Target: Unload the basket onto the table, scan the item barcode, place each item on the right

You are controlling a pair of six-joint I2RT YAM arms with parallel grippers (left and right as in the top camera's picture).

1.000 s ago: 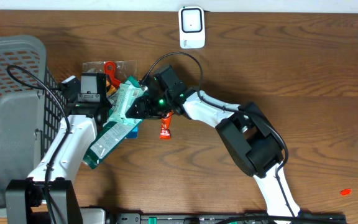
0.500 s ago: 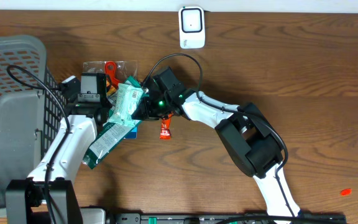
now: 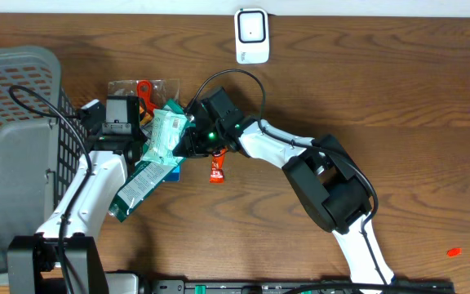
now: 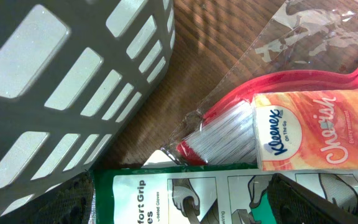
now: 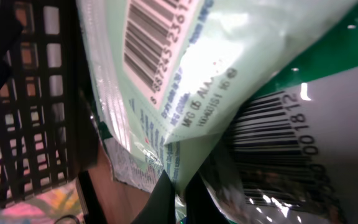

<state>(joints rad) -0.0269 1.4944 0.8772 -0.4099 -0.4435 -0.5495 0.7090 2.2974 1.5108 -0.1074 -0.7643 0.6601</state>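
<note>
right pincer (image 5: pixel 178 200) clamped tight on the edge of the pale green packet (image 5: pixel 185 93), barcode (image 5: pixel 157 46) just above its tips, while the left pincer (image 4: pixel 179 204) stood wide apart over a glove packet (image 4: pixel 148 194), kleenex pack (image 4: pixel 316 137) just ahead.

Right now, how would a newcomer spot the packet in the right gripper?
Start at the grey basket on the table's left; a pile of goods lies just beside it. The pale green packet tops that pile, pinched by the right gripper, lighter than the dark green glove packet beneath.
</note>
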